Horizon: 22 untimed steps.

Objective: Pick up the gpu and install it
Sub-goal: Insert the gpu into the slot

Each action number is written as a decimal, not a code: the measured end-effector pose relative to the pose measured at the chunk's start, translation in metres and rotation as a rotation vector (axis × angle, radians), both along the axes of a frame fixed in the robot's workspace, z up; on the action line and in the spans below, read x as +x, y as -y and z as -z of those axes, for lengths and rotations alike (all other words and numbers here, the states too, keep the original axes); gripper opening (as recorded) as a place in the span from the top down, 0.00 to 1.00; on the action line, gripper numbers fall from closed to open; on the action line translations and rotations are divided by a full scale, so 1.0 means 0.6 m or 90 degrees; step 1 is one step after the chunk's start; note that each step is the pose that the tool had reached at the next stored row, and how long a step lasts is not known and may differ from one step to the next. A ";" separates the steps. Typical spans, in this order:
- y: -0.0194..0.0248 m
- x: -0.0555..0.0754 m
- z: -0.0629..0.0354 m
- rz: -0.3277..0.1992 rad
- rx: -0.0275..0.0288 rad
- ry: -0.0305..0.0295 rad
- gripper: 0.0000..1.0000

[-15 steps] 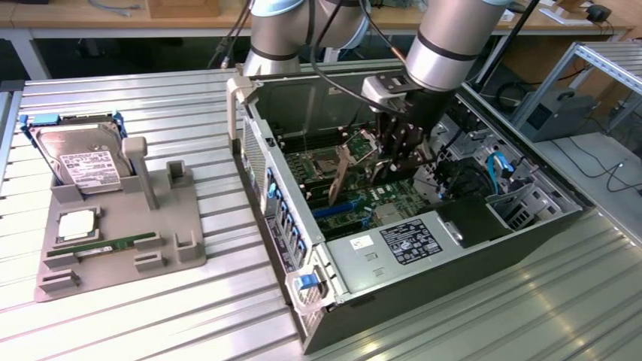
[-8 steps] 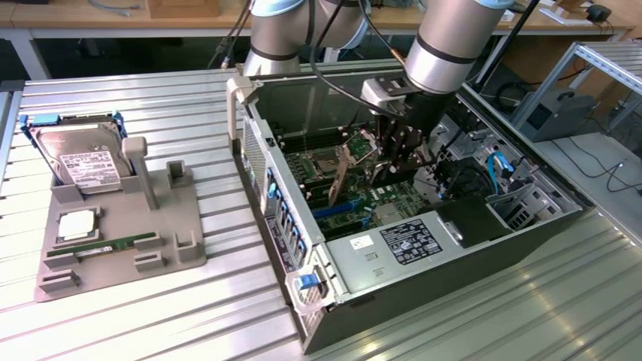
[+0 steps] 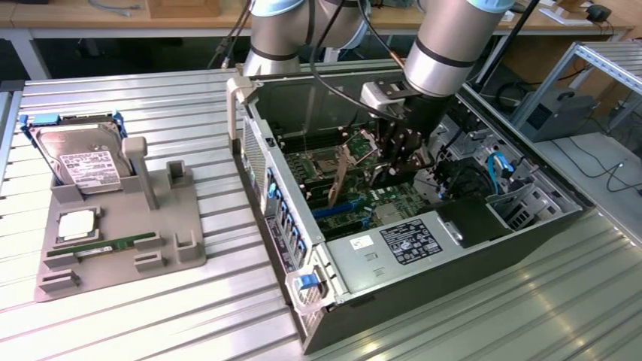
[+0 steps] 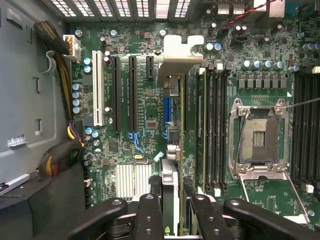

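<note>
My gripper [image 3: 389, 154] reaches down into the open computer case [image 3: 301, 248]. It is shut on the gpu [image 3: 342, 174], a thin card, held on edge above the motherboard [image 3: 321, 165]. In the wrist view the gpu [image 4: 172, 175] runs edge-on away from the gripper [image 4: 174, 202], with black fingers [image 4: 150, 212] on either side of it. Its silver bracket [image 4: 177, 55] is at the far end, near the case's rear vents. The card hangs over the blue slot [image 4: 167, 107], between the black slots [image 4: 132, 92] and the memory slots [image 4: 212, 125].
A grey fixture [image 3: 165, 259] on the exterior view's left holds a silver hard drive [image 3: 86, 162] and a green memory stick [image 3: 105, 247]. Inside the case are an open CPU socket [image 4: 257, 135], a heatsink [image 4: 132, 180], cable bundles [image 4: 60, 155] and drive bays [image 3: 512, 195].
</note>
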<state>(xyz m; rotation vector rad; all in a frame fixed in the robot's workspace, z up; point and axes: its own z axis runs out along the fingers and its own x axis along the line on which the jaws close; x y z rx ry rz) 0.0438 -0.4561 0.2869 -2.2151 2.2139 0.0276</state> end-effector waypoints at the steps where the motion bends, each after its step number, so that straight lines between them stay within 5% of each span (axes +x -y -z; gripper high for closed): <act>1: 0.0001 0.000 0.000 0.000 0.0000 0.0000 0.73; 22: 0.0032 -0.001 0.019 0.000 0.0000 0.0000 0.73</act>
